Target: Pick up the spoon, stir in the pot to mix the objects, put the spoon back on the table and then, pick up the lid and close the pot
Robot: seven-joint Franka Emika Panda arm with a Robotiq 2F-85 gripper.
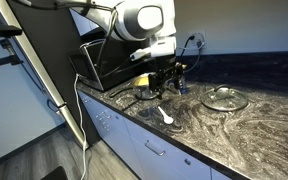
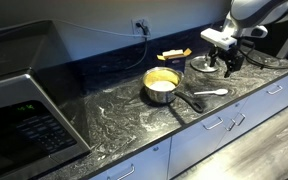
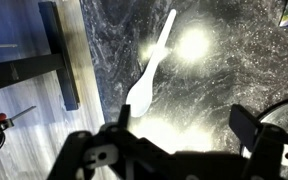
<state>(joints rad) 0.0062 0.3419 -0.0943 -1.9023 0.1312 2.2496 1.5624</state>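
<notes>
Now, in an exterior view, the gripper (image 1: 169, 82) hangs over the table (image 1: 254, 130), near the white spoon (image 1: 166, 115). The lid (image 1: 225, 98) lies flat close by. In an exterior view, the pot (image 2: 162, 88) holds yellow bits (image 2: 161, 79), and the spoon (image 2: 212, 93) lies just beside its handle. In the wrist view, the fingers (image 3: 246, 125) are spread wide and hold nothing, with the spoon (image 3: 149, 70) on the table below.

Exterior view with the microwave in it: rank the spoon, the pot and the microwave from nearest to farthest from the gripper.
1. Spoon, lying close under the gripper.
2. Pot, mid-picture, left of the spoon.
3. Microwave, at the far left edge.
</notes>
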